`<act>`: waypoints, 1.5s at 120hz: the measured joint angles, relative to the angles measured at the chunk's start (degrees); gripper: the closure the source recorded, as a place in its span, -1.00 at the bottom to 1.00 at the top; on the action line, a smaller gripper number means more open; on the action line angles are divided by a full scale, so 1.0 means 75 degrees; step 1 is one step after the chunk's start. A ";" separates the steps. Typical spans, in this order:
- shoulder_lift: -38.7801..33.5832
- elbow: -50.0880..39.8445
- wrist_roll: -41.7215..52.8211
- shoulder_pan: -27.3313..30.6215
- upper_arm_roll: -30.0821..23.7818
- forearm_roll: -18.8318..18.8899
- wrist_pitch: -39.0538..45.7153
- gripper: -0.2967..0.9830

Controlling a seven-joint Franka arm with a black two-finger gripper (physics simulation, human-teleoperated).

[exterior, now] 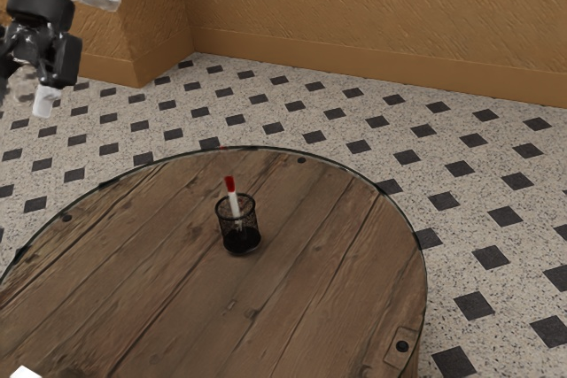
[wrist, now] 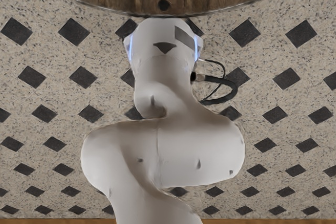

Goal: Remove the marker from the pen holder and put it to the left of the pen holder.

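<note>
Something white (exterior: pixel 25 373) is nearest, exterior view's left. Farther back on the worktop (exterior: pixel 159 281), the marker (exterior: pixel 231 187) leans in its pen holder (exterior: pixel 241 240): probably light, stiff, slick; pinch the red end. Whether the tool (exterior: pixel 39 64) is open, I can't tell.

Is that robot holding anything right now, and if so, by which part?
Nothing that I can see is held: the gripper is away from the table, and the red-and-white marker stands in the mesh pen holder.

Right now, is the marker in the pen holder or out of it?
In: the marker stands in the pen holder, its red end above the rim.
</note>
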 joint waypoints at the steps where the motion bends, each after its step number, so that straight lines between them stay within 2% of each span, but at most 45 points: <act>1: -0.0005 -0.0246 -0.0015 0.0022 -0.0026 -0.0010 0.0248 -0.54; 8: 0.0017 -0.1219 -0.0118 0.0143 -0.0188 -0.0058 0.1731 -0.54; 14: 0.0624 -0.1420 -0.0217 0.0153 -0.0332 -0.0088 0.2697 -0.54; 21: 0.2285 -0.0417 -0.0324 -0.0003 -0.0394 -0.0127 0.3492 -0.54; 28: 0.3415 0.0307 -0.0445 -0.0096 -0.0368 -0.0158 0.4035 -0.54; 38: 0.5529 0.2599 -0.0620 -0.0586 -0.0283 -0.0174 0.4274 -0.54; 45: 0.6396 0.3221 -0.0730 -0.0690 -0.0263 -0.0183 0.4399 -0.54; 52: 0.6861 0.3431 -0.0830 -0.0694 -0.0252 -0.0191 0.4513 -0.54; 68: 0.7149 0.3514 -0.1145 -0.0650 -0.0241 -0.0376 0.4708 -0.54; 102: 0.7308 0.3400 -0.1775 0.0114 -0.0245 -0.0622 0.4873 -0.53; 140: 0.7593 0.3368 -0.2236 0.0086 -0.0248 -0.0671 0.4954 -0.01; 180: 0.7592 0.3334 -0.2517 0.0178 -0.0286 -0.1110 0.4445 0.39</act>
